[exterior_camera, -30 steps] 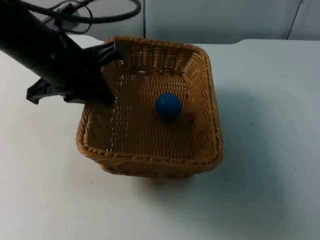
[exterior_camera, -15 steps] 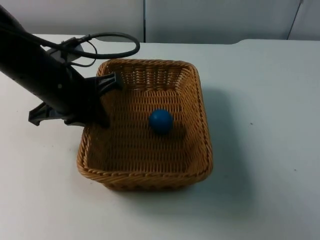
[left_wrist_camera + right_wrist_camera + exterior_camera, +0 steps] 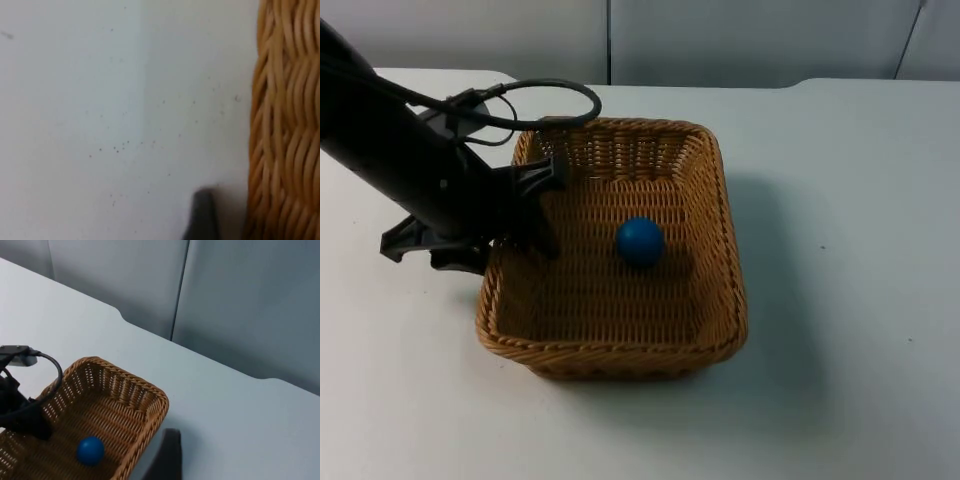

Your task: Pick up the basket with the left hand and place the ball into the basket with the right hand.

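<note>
One blue ball (image 3: 640,241) sits on the floor of the wicker basket (image 3: 705,205), a little toward the far wall and roughly midway between its side walls — I can see it from the top view and again from the right wrist view (image 3: 90,450). The basket rests flat on the white table (image 3: 850,250), nearer the table's far edge than the near one and left of its centre, not lifted.

My left gripper (image 3: 525,215) is at the basket's left wall, near the middle of its length. One black finger reaches down inside the basket against the weave, the other stands outside on the table side, so the rim runs between them; I cannot tell whether they press the wall or stand just off it. From the left wrist view I make out the woven outer wall (image 3: 285,125) just beside a dark fingertip (image 3: 202,215) over bare table.

My right arm waits up and away from the basket, looking down over it toward the grey partition wall (image 3: 240,300); I cannot tell the state of its gripper.
</note>
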You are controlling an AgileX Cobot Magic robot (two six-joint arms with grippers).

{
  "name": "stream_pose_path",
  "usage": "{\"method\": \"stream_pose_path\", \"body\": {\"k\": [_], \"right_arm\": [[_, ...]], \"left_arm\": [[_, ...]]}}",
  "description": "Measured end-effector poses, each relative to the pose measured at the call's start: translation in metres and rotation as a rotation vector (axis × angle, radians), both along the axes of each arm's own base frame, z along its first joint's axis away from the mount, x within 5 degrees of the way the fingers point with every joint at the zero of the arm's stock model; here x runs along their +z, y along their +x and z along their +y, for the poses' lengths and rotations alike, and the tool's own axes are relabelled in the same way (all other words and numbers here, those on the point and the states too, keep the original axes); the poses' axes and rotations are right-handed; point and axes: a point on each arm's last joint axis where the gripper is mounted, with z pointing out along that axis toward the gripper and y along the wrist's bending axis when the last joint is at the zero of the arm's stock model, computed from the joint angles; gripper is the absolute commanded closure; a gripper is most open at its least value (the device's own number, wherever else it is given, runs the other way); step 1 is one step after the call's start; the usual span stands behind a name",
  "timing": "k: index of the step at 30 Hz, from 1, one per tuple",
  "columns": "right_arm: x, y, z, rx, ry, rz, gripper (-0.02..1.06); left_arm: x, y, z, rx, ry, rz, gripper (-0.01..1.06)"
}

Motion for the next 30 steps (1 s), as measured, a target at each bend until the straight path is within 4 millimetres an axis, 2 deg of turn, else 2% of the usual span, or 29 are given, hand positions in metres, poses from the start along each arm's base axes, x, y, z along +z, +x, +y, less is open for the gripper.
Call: {"method": "stream_pose_path", "body": {"k": [2,7,10,11,12,15,16,20,21,26,27,30], "right_arm": [[-0.001,-0.001,0.000,0.000,-0.001,0.002,0.29],[-0.009,-0.006,-0.003,0.000,-0.008,0.017,0.29],[-0.009,-0.009,-0.005,0.000,-0.006,0.011,0.29],[-0.009,-0.009,-0.005,0.000,-0.006,0.011,0.29],[-0.008,-0.011,-0.005,0.000,-0.002,0.005,0.29],[-0.005,-0.014,-0.007,0.002,0.015,-0.008,0.29],[-0.005,-0.014,-0.007,0.002,0.015,-0.008,0.29],[-0.001,-0.019,-0.009,0.003,0.027,-0.023,0.29],[-0.001,-0.019,-0.009,0.003,0.027,-0.023,0.29],[0.007,-0.031,-0.015,0.003,0.046,-0.062,0.29],[0.007,-0.031,-0.015,0.003,0.046,-0.062,0.29],[0.013,-0.041,-0.019,0.003,0.061,-0.087,0.29]], "left_arm": [[0.000,0.000,0.000,-0.004,-0.001,0.003,0.12],[0.019,-0.002,-0.001,-0.044,-0.009,-0.030,0.10],[0.050,-0.002,-0.001,-0.051,-0.022,-0.108,0.10],[0.050,-0.002,-0.001,-0.051,-0.022,-0.108,0.10],[0.060,-0.003,-0.001,-0.052,-0.028,-0.133,0.10],[0.101,-0.009,0.000,-0.070,-0.045,-0.233,0.10],[0.101,-0.009,0.000,-0.070,-0.045,-0.233,0.10],[0.145,-0.022,0.003,-0.108,-0.053,-0.341,0.10],[0.145,-0.022,0.003,-0.108,-0.053,-0.341,0.10],[0.193,-0.046,0.008,-0.189,-0.030,-0.459,0.10],[0.193,-0.046,0.008,-0.189,-0.030,-0.459,0.10],[0.219,-0.064,0.012,-0.230,-0.026,-0.517,0.10]]}}
